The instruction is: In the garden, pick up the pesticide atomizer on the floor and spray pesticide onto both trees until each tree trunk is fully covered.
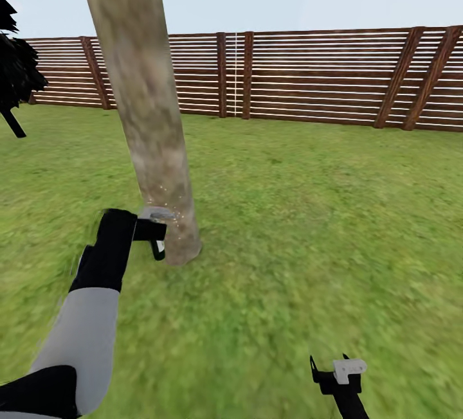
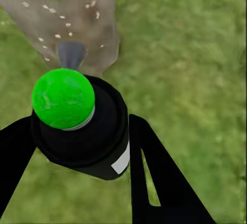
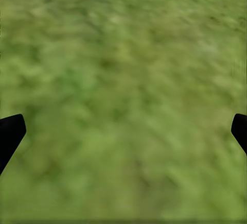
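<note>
nearest to us, our right gripper (image 1: 329, 367) hangs low over the grass (image 1: 308, 226), its jaws spread wide with nothing between them; in the right wrist view only the tips of its two black fingers (image 3: 10, 134) show at the picture's sides, lawn under them. our left gripper (image 1: 156, 239) reaches forward at the foot of the tree trunk (image 1: 145, 104), jaws clamped on the pesticide atomizer (image 2: 85, 126). in the left wrist view we see the black bottle gripped between the fingers (image 2: 154, 177), its green spot (image 2: 63, 98) on top, a bit of white label at its lower edge and a grey nozzle aimed at the trunk. the bottle sits just beside the trunk's base. white specks of pesticide (image 2: 56, 13) dot the bark low down, and a few show on the trunk above the gripper in the head view. the mottled grey-tan trunk rises tilted out of the picture's top. farther off the lawn runs to a brown slatted fence (image 1: 308, 78), with dark ragged foliage (image 1: 16, 65) at the far left.
</note>
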